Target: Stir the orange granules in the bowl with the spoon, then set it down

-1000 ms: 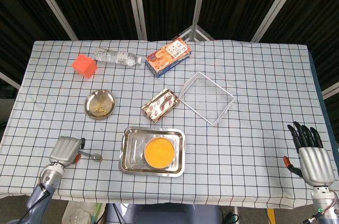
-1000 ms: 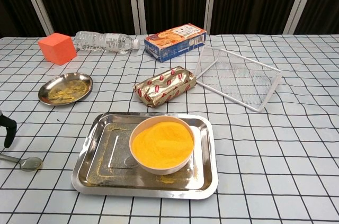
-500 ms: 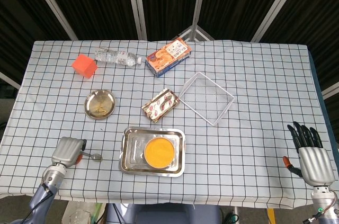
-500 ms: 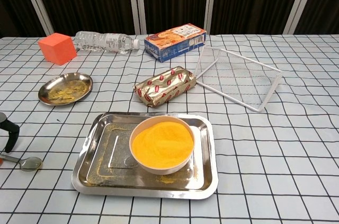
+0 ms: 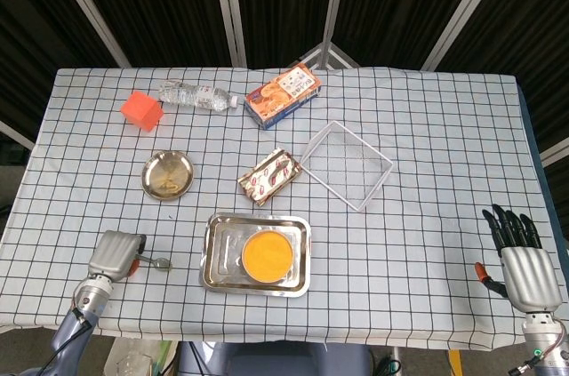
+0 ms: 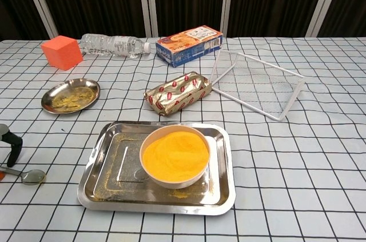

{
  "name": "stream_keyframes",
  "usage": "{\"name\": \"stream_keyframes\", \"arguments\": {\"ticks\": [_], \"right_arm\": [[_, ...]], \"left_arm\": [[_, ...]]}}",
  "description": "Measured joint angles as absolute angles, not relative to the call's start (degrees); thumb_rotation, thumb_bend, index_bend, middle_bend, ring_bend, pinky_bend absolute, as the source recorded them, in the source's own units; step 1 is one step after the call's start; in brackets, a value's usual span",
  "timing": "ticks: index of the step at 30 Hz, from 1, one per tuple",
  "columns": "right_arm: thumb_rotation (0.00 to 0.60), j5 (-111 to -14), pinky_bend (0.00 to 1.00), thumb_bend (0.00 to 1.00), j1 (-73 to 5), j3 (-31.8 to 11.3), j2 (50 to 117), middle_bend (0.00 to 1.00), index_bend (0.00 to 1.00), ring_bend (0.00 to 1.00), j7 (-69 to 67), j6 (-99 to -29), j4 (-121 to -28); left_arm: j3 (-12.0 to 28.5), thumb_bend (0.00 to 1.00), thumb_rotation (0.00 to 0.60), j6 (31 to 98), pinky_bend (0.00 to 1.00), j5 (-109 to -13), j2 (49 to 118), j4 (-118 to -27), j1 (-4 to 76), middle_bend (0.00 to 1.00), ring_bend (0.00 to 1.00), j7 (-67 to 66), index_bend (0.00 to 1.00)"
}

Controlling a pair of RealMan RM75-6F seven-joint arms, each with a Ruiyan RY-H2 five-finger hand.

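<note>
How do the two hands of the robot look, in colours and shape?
The left hand has a boxy silver-grey back with an orange-red accent at its side, on a round grey wrist. The right hand has the same silver-grey back, black fingers, a black thumb with an orange-red tip, and a grey wrist with a small green light.

Setting: robot test lab. Evidence: table under checked cloth, black curtains on metal frame poles, assorted props.

Bowl sits in tray; spoon lies left.
</note>
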State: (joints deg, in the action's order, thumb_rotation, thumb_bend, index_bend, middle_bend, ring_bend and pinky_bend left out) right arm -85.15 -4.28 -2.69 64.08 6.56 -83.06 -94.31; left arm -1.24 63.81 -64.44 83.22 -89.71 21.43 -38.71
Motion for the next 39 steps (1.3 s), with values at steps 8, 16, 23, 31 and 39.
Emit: {"name": "stream_keyframes", "arguments": {"ticks": [8, 16, 23, 31, 39], "right_arm": [[0.600, -85.04, 0.00, 0.36, -4.26, -2.72, 64.03, 0.00, 0.00, 0.00, 6.51, -83.05, -94.42], [0.600, -85.14, 0.00, 0.36, -4.21, -2.69, 63.94, 0.00, 0.00, 0.00, 6.40, -83.17, -94.50], [0.600, -85.08, 0.00, 0.36, -4.17, -2.70, 63.87, 0.00, 0.00, 0.00, 6.18, -83.17, -94.72], [0.600, -85.05, 0.00, 0.36, -4.13, -2.73, 63.81, 0.00, 0.00, 0.00, 5.78, -83.21, -94.90], [0.600, -84.90, 0.00, 0.36, -4.23, -2.76, 63.61, 0.00, 0.00, 0.00, 5.16, -82.88, -95.07]], "left_arm": [[-1.58, 0.54, 0.600, 63.90, 0.97, -64.48, 83.59, -89.38, 21.52, 0.99, 0.96, -38.58, 0.54], [-1.12, 0.55, 0.600, 65.50, 0.97, -65.87, 83.07, -90.66, 21.43, 0.99, 0.96, -37.19, 0.56], [0.49, 0.65, 0.600, 69.62, 0.97, -69.75, 80.51, -95.92, 21.52, 0.99, 0.96, -36.12, 0.64], [3.44, 0.73, 0.600, 72.49, 0.97, -72.23, 76.97, -103.24, 23.44, 1.00, 0.96, -42.09, 0.73], [6.08, 0.74, 0.600, 71.43, 0.97, -75.25, 74.84, -107.73, 29.04, 1.00, 0.96, -56.73, 0.75]]}}
